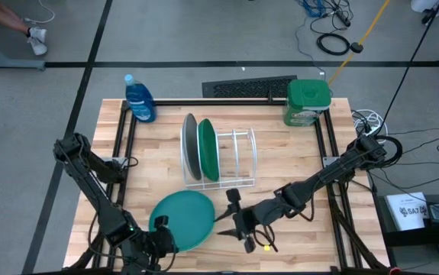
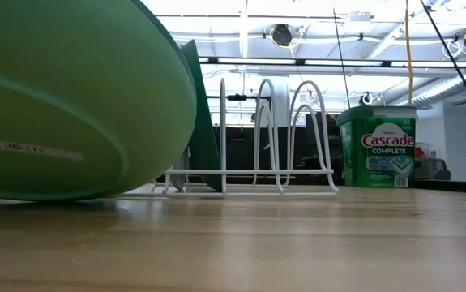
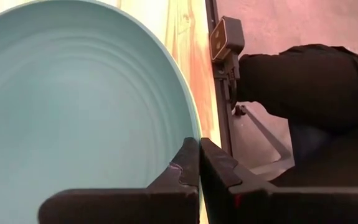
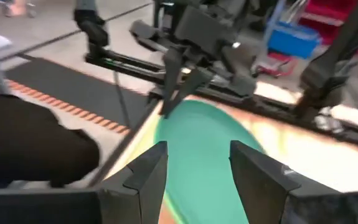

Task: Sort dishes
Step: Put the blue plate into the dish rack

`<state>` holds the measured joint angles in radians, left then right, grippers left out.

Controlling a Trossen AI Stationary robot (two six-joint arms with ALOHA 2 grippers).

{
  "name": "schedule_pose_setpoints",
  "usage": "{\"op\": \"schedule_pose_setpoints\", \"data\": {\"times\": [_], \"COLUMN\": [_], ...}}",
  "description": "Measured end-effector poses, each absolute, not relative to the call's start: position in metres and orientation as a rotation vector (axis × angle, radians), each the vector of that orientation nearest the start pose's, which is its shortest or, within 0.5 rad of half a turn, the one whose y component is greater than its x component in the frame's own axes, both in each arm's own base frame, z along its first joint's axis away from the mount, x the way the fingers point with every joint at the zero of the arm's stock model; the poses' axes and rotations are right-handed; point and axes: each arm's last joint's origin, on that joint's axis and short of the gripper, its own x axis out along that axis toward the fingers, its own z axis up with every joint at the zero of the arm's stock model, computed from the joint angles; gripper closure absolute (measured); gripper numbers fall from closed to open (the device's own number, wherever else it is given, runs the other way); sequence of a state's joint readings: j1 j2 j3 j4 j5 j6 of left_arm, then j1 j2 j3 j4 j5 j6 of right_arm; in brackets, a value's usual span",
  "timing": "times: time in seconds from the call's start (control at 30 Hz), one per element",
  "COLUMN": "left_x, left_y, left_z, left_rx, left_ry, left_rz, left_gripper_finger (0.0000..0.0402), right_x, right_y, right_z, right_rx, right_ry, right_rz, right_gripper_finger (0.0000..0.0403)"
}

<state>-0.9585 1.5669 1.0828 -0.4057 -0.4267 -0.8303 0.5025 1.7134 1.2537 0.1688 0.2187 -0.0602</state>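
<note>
The left gripper [image 3: 198, 163] is clamped on the teal plate's [image 1: 182, 219] rim at the table's [image 1: 295, 153] near edge; the right gripper [image 4: 197, 168] hovers beside it, fingers apart. A green tub [image 2: 376, 147] reads "Cascade COMPLETE".

Overhead cam looks straight down on me. Low cam sits at tabletop, facing the rack [image 2: 249, 138]. Both my wrist cams look close at the teal plate [image 3: 73, 106], shared with overhead.

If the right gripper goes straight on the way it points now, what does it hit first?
Most likely the teal plate: the open right gripper faces its rim, which the shut left gripper pinches on the far side. Depth is unclear.
</note>
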Motion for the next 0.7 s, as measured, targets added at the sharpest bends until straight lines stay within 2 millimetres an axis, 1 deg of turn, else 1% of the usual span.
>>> {"op": "schedule_pose_setpoints", "data": {"times": [0.07, 0.13, 0.37, 0.47, 0.7], "left_x": [0.195, 0.196, 0.196, 0.196, 0.196], "left_y": [-0.257, -0.257, -0.257, -0.257, -0.257], "left_z": [0.233, 0.234, 0.234, 0.234, 0.234], "left_rx": [-0.205, -0.199, -0.198, -0.198, -0.181], "left_ry": [0.822, 0.819, 0.814, 0.814, 0.812], "left_rz": [-0.173, -0.173, -0.171, -0.171, -0.178], "left_gripper_finger": [0.0401, 0.0401, 0.0401, 0.0401, 0.0401], "right_x": [0.351, 0.354, 0.369, 0.375, 0.384], "right_y": [0.182, 0.179, 0.171, 0.167, 0.161], "right_z": [0.28, 0.273, 0.241, 0.229, 0.211], "right_rx": [-0.121, -0.077, 0.018, 0.026, 0.047], "right_ry": [0.297, 0.348, 0.485, 0.524, 0.573], "right_rz": [0.327, 0.351, 0.424, 0.418, 0.422], "right_gripper_finger": [0.0234, 0.0234, 0.0234, 0.0234, 0.0234]}}
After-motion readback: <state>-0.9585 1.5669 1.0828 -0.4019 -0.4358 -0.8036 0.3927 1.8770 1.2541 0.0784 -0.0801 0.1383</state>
